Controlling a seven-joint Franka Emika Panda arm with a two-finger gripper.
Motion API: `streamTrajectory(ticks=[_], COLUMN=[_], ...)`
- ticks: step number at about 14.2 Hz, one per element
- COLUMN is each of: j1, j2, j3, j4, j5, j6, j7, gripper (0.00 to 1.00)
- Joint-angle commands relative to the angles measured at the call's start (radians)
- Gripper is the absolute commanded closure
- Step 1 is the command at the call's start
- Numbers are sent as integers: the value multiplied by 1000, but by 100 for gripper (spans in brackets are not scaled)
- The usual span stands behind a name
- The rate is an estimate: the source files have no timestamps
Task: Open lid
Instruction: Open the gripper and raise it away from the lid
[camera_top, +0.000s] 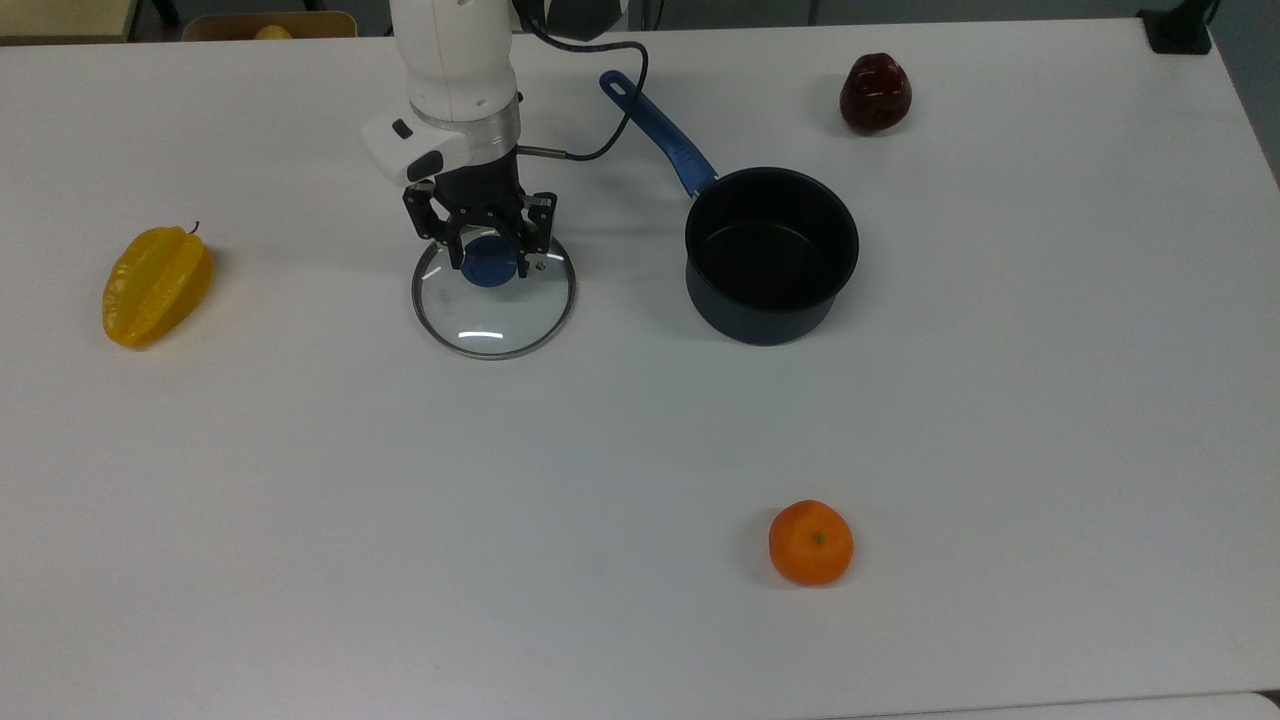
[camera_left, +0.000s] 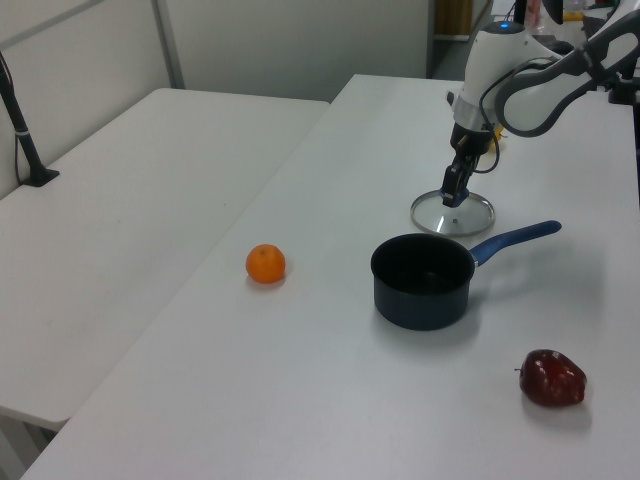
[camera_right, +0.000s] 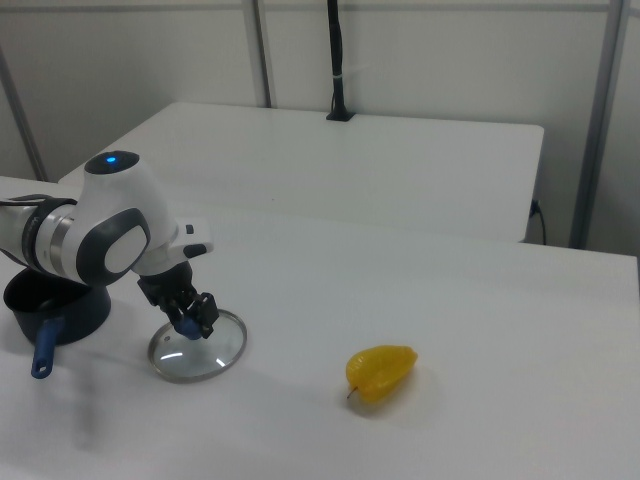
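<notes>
The lid (camera_top: 492, 322), a clear glass disc with a metal rim, lies on the white table to the top view's left of the dark saucepan (camera_top: 762, 322), apart from it. My gripper (camera_top: 490, 258) points down over the lid's blue knob (camera_top: 488, 266), a finger on each side, opening around it. In the left view the gripper (camera_left: 450, 198) stands over the lid (camera_left: 458, 216), behind the open saucepan (camera_left: 422, 298). The right view has the gripper (camera_right: 195, 325) on the lid (camera_right: 205, 352), which is low at the table. The saucepan holds nothing, and its blue handle (camera_top: 660, 135) points away.
A yellow star fruit (camera_top: 155, 285) lies at the top view's left. An orange (camera_top: 810, 542) sits near the front edge and a dark red fruit (camera_top: 875, 92) at the far right. The arm's black cable (camera_top: 610, 120) hangs beside the handle.
</notes>
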Motion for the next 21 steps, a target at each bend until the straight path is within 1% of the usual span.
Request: streamTrajectory(ticks=[1,2,5,7,8,10,11,13,14,16,18,21], j1=[3,1,-11,-5,1,4,16,36,38,38,38,26], j2=[-2,-2,-16,-28,-45,-72,-85,-118,-165,-230,-262,-275], j3=[1,-1,-1,-1,1,10,13,12,12,12,4,-2], j4=[8,25,121,219,287,358,403,467,474,473,474,473], j5=[-13,-12,-12,-12,-12,-12,-12,-12,-12,-12,-15,-18], j6=[-19,-38,-202,-359,-473,-607,-694,-823,-877,-901,-953,-985], j7=[-6,-6,-3,0,0,0,0,2,3,2,-3,-7], gripper=[0,0,0,0,0,0,0,0,0,0,0,0])
